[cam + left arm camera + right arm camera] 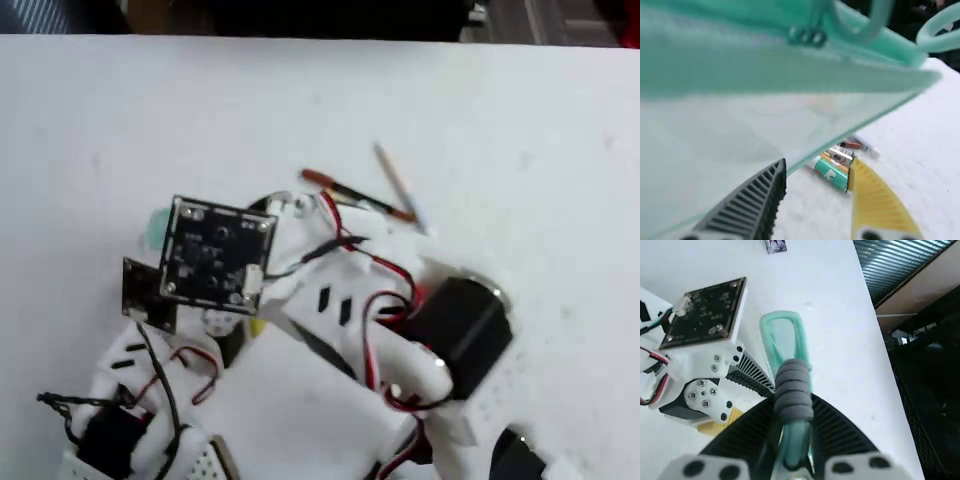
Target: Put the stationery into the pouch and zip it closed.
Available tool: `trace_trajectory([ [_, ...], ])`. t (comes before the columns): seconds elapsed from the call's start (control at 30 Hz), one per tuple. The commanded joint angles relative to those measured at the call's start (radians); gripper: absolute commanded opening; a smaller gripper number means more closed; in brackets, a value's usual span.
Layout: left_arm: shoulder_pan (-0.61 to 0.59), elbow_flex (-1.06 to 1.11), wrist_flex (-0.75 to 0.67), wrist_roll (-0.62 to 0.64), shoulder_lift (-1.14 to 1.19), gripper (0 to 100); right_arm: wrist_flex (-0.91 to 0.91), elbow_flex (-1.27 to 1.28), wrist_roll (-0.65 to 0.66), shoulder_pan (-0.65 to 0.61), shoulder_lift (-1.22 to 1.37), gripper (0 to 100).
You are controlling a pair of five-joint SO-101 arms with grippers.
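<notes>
Right now I see my right gripper [792, 399] clenched on the loop [781, 315] of the pouch [765, 100]; my left gripper [818, 167] gapes released just beside it, pens [836, 162] lying beyond.

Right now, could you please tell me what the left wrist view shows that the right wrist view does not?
Only the left wrist view: the clear wall of the pouch close up, its zipper pull, and stationery lying on the table beyond its edge. Only the right wrist view: the right gripper shut on the pouch's teal loop, and the left arm's camera board. Both: part of the teal pouch, the left gripper with one black and one yellow finger, the white table.
</notes>
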Motion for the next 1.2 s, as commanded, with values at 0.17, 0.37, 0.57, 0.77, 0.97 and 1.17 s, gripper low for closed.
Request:
trace_trajectory([
  [0.17, -0.038, -0.265, 0.29, -0.27, 0.005, 26, 0.015, 0.153, 0.002, 0.061, -0.048, 1.7],
  [0.37, -0.036, -0.41, 0.388, -0.497, 0.005, 26, 0.007, 0.236, 0.002, 0.064, -0.048, 1.7],
  [0.57, -0.038, -0.667, 0.483, -0.686, 0.005, 26, 0.008, 0.275, 0.002, 0.064, -0.05, 1.7],
  [0.77, -0.145, -0.775, 0.557, -0.798, 0.007, 26, 0.008, 0.276, 0.0, 0.145, -0.05, 1.7],
  [0.97, -0.237, -0.58, 0.5, -0.813, 0.007, 27, 0.01, 0.276, 0.003, 0.217, -0.05, 1.7],
  [1.17, -0.295, -0.52, 0.416, -0.812, 0.007, 28, 0.021, 0.279, 0.08, 0.272, -0.062, 1.7],
])
